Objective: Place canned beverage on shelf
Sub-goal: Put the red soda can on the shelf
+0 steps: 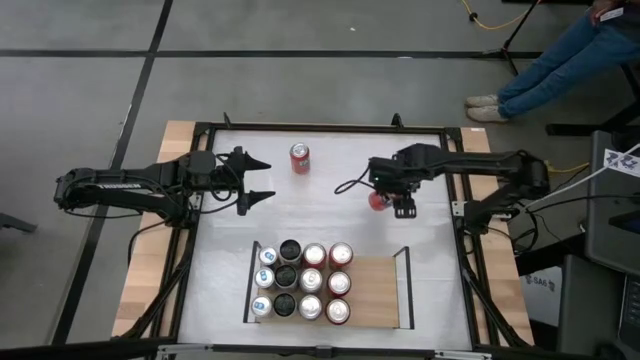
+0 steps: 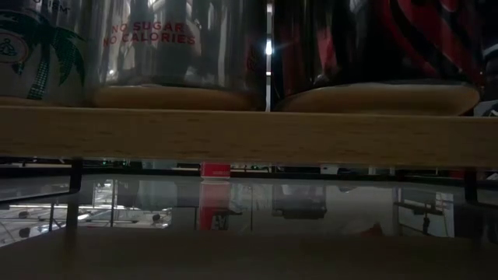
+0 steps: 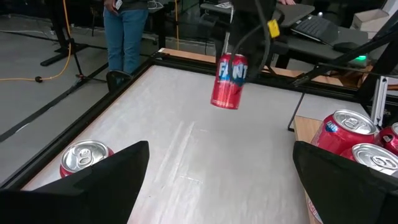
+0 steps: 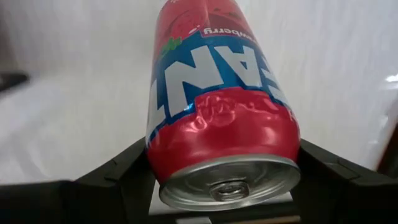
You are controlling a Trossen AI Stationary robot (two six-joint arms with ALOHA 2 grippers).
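Note:
My right gripper (image 1: 385, 203) is shut on a red Fanta can (image 1: 377, 200), right of the table's middle. The can is in the air, as the left wrist view shows (image 3: 228, 81). The light-wood shelf (image 1: 375, 295) lies at the near middle. Several cans (image 1: 300, 282) stand upright on its left two thirds, and its right third is bare. Another red can (image 1: 300, 158) stands upright on the white table toward the far edge. My left gripper (image 1: 264, 181) waits open at the left, pointing toward the table's middle, with nothing between its fingers (image 3: 118, 171). My right gripper pinches the can's side wall near its top end (image 4: 186, 140) between its two fingers (image 4: 127, 168), one on each side. The fingers come from above, pointing down. The can hangs below them, lid up and slightly tilted, clear of the table. The wall shows a dent (image 4: 230, 106).
A black frame (image 1: 320, 128) runs round the white tabletop. Thin black rails (image 1: 408, 288) stand at the shelf's short sides. Beyond the table, a person's legs (image 1: 550, 60) show at the far right, and the same person (image 3: 127, 31) stands in the left wrist view.

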